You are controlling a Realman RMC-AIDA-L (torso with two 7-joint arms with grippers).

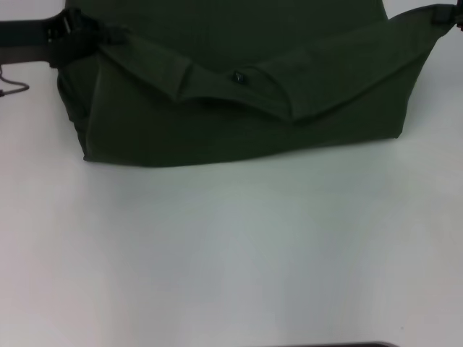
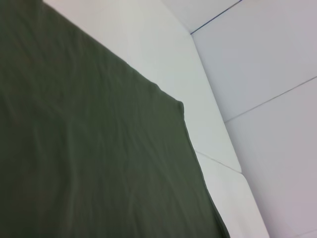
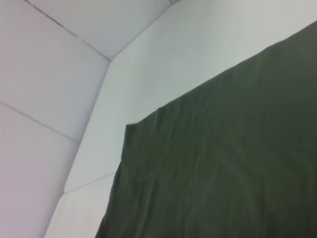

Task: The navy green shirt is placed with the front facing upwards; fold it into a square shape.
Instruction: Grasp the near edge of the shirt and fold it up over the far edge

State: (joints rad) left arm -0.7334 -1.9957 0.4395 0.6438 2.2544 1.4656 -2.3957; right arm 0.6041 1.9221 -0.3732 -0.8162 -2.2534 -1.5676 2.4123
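Holding up the navy green shirt (image 1: pixel 239 137) between left gripper (image 1: pixel 72 32) and right gripper (image 1: pixel 447 16), both gripping its upper corners, white table (image 1: pixel 231 253) lying below them.

A bare test bench in what looks like a robotics lab: a plain white table (image 1: pixel 231 253) beside pale, seamed floor panels (image 2: pixel 267 74), with a black robot arm (image 1: pixel 29 32) reaching in.

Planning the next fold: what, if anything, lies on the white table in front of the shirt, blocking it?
Nothing visible: the table nearer than the navy green shirt is bare. Both grippers, left and right, are at its lifted corners.
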